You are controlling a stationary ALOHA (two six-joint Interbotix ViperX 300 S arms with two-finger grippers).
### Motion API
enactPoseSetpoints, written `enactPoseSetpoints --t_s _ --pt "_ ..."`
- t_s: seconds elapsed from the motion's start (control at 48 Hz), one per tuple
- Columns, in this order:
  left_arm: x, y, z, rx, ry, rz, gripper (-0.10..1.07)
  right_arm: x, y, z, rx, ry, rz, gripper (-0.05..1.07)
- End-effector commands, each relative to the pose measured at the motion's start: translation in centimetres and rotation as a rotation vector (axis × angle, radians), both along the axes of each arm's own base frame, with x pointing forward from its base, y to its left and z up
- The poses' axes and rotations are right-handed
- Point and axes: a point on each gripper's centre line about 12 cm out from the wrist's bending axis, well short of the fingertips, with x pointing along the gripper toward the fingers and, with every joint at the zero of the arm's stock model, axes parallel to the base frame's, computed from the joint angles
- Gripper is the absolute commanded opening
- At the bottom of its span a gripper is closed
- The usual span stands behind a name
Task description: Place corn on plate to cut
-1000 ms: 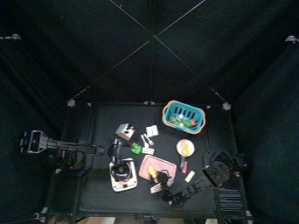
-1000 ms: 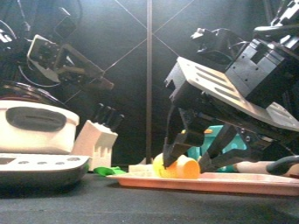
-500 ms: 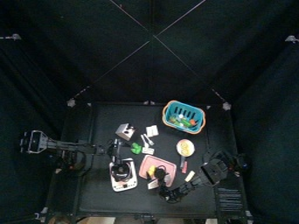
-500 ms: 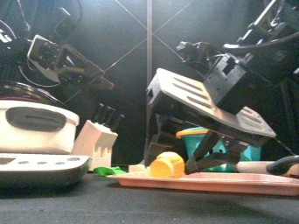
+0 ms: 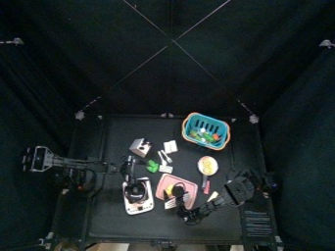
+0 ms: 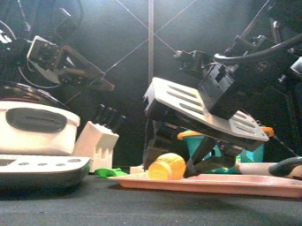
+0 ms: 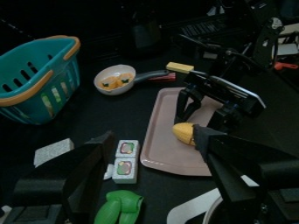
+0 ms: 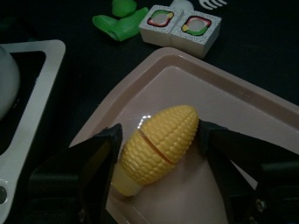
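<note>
The corn (image 8: 160,143) is a short, plump yellow cob with a moulded kernel texture and a thin seam across its middle — glossy plastic, catching a small highlight. It lies on its side on the plate (image 8: 251,131), a flat pink board with a low raised rim and rounded corners, near one of the plate's ends. In the front view the corn (image 6: 168,165) sits at the left part of the plate (image 6: 253,184).

The right gripper (image 8: 162,171) hangs over the cob with its black jaws spread wide, one on either side of the corn and neither closed on it; it holds nothing. From the front, the right gripper (image 6: 189,159) and its bulky black arm stand behind and above the plate, hiding much of the teal slatted basket (image 7: 35,74).

Just off the plate's end lie two small white blocks printed with sushi-roll pictures (image 8: 180,24) and a green toy piece (image 8: 118,24). A round pale dish (image 7: 114,80) sits between the basket and the plate. A white appliance (image 6: 35,132) fills the front view's left side.

The left gripper (image 7: 152,171) rests well apart, jaws open and empty.
</note>
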Motion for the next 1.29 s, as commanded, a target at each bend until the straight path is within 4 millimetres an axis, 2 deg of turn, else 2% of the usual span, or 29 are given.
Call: enactPoseSetpoints --t_s 0.0,0.312,0.875,1.271 --pt "0.3 0.1 0.5 -0.002 -0.019 0.006 1.04 0.3 0.0 2.2 0.013 -0.048 0.007 0.97" --pt "0.2 0.1 0.5 -0.002 -0.019 0.006 1.04 -0.2 -0.8 4.0 -0.012 -0.079 0.039 0.97" --pt "0.2 0.2 0.5 -0.002 -0.017 0.007 1.04 -0.7 -1.0 4.7 -0.007 -0.087 0.039 0.97" --pt "0.2 0.2 0.5 -0.004 -0.017 0.008 1.04 -1.5 -1.6 6.0 -0.005 -0.093 0.039 0.97"
